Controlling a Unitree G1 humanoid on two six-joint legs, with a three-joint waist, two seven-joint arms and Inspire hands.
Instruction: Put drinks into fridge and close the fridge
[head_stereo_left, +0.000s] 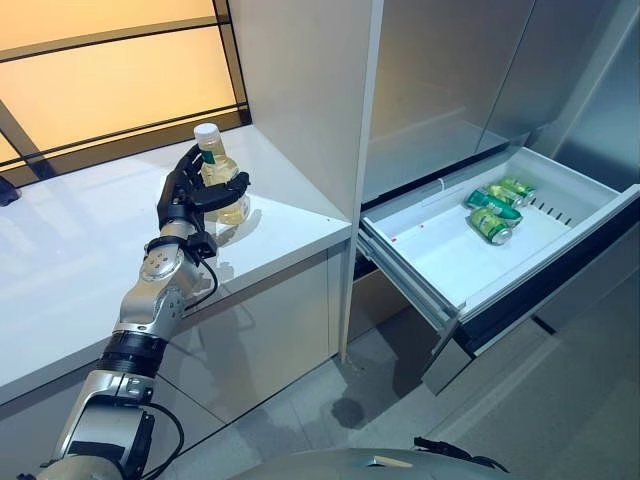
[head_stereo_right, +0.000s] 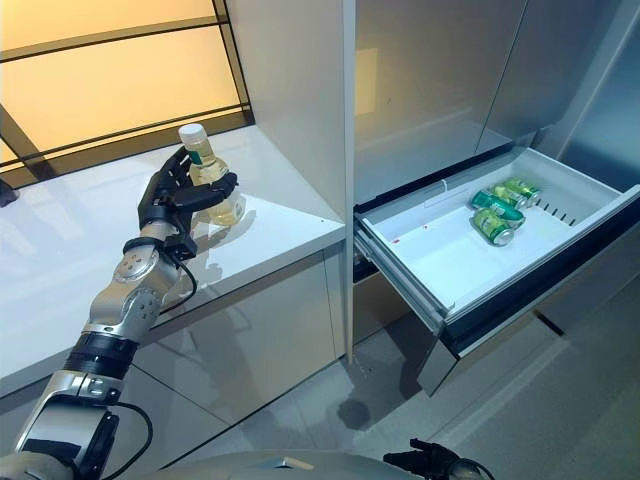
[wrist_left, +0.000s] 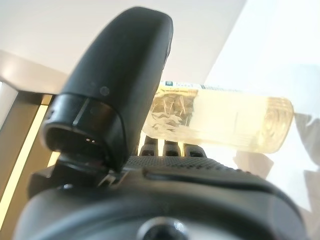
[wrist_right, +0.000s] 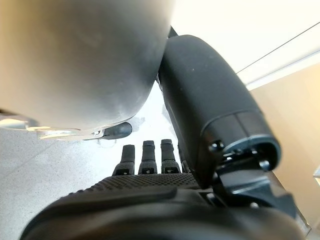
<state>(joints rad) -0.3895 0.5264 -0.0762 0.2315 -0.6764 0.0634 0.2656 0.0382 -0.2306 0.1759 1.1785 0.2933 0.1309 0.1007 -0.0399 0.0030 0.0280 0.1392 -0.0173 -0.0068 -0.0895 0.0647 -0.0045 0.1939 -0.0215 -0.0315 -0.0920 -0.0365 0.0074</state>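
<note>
— Left hand (head_stereo_left: 185, 200)?
— Fingers and thumb open round the bottle (head_stereo_left: 222, 180), upright near the desk's (head_stereo_left: 80, 260) back right corner.
— Right hand (wrist_right: 150, 160)?
— Fingers seem relaxed. Cans (head_stereo_left: 497, 210) lie in the open drawer (head_stereo_left: 440, 255).

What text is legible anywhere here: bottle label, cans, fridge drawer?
None can be read.
Bottle, standing between the left hand's open fingers and thumb on the counter: a green band of label with print, too small and blurred.
Green cans lying in the open fridge drawer: printing too small.
Drawer floor: small red marks, not readable as text.
The right hand holds nothing.
</note>
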